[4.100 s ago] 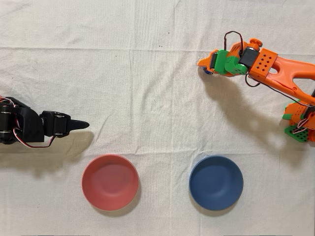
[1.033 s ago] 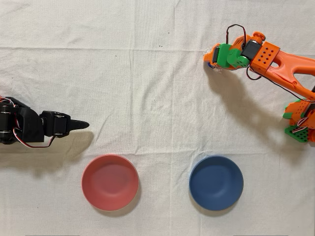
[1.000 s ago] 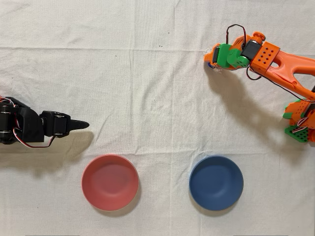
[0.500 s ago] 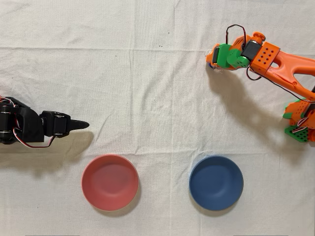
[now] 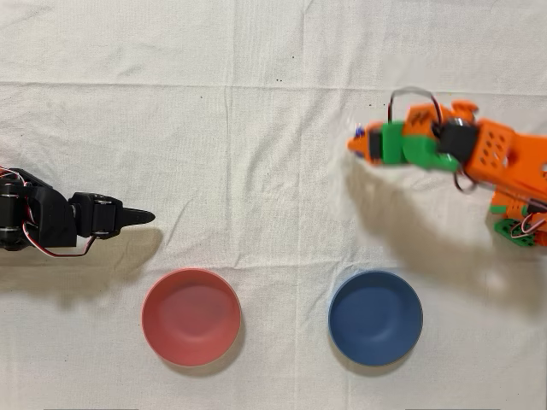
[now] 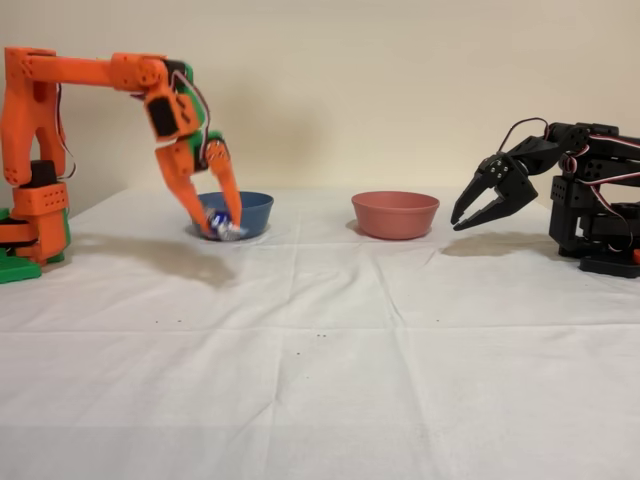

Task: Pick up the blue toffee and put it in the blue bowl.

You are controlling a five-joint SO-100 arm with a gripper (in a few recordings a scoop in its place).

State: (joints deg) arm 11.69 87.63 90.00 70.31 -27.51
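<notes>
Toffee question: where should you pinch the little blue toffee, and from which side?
Pinch the toffee across its round middle, coming down from above, the way the gripper holds it now. The middle is the plump, firm part. The clear wrapper ends look thin and would probably slip out.

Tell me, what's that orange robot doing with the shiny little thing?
The orange arm's pincer is shut on the blue toffee and holds it up off the white cloth. It has not reached the blue bowl, which has nothing in it, like the pinkish-red bowl beside it. In the overhead view the pincer is blurred, so it seems to be moving. The black arm sits idle.
</notes>
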